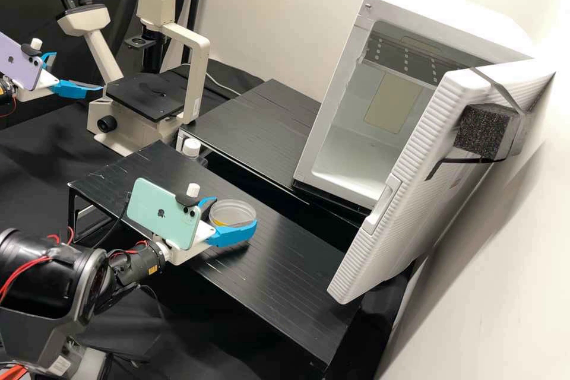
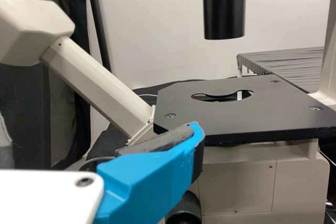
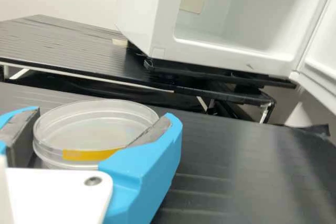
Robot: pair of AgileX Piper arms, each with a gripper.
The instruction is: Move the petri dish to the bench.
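Two blue fingers of the right gripper are apparently clasping the petri dish between them, presumably keeping it level for lowering onto the black bench beneath. Well apart, the left gripper is standing open, holding nothing, near the microscope.

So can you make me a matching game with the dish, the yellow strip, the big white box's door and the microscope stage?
Things:
1. dish
2. strip
3. door
4. stage

Clues:
A. white, swung open
B. flat and black
C. round and see-through, between the right jaws
D. yellow, on the side of something round

Right pairs: 1-C, 2-D, 3-A, 4-B
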